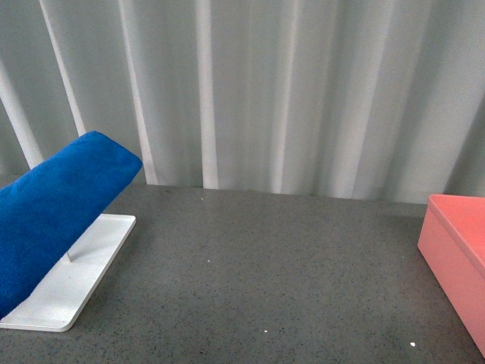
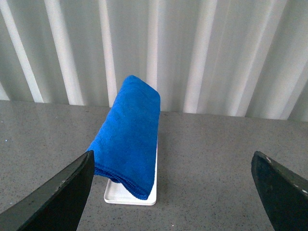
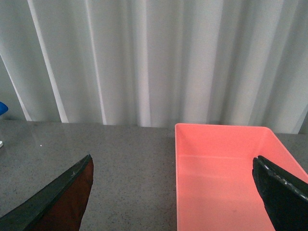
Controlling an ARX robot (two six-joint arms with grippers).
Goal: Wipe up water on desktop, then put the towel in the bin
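Observation:
The bright blue fluffy towel (image 1: 53,216) hangs folded over a rack on the white tray (image 1: 72,284) at the left of the dark grey speckled desktop (image 1: 258,273). It also shows in the left wrist view (image 2: 129,134), ahead of my open, empty left gripper (image 2: 175,192), well short of it. The salmon-pink bin (image 1: 458,258) stands at the right edge. In the right wrist view the bin (image 3: 221,178) is empty and lies ahead of my open right gripper (image 3: 175,197). Neither gripper shows in the front view. I see no water on the desktop.
A pale pleated curtain (image 1: 265,91) closes off the far edge of the desktop. The white tray (image 2: 130,195) sits flat under the towel. A few tiny white specks (image 1: 413,345) dot the tabletop near the front.

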